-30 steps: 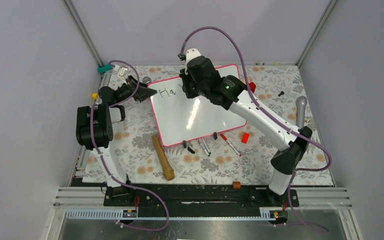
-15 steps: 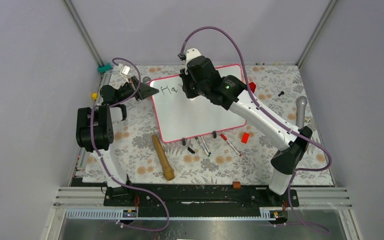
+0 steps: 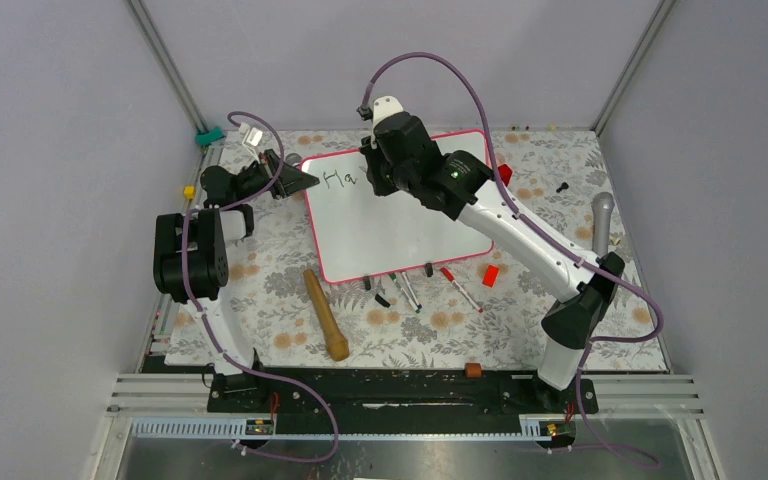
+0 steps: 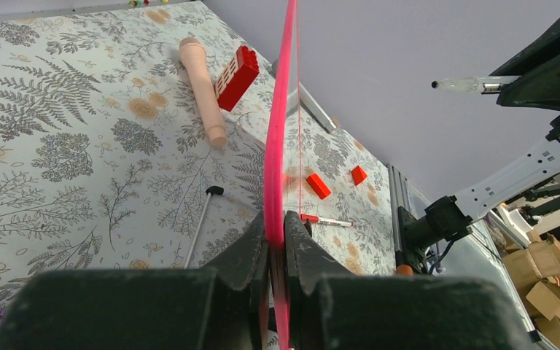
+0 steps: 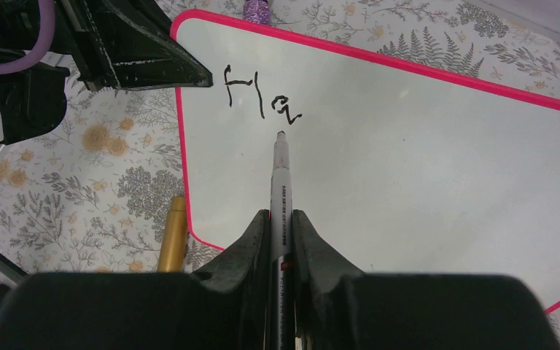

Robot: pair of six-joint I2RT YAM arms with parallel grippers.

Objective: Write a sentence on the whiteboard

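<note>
Top external: whiteboard [image 3: 392, 232], left hand [image 3: 310, 182] slightly right vs. earlier.

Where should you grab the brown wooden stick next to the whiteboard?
Probably around its slim middle, from straight above, with the fingers closing across its width. The wooden stick lies flat on the mat with both long sides free, and its near end looks thicker.
</note>
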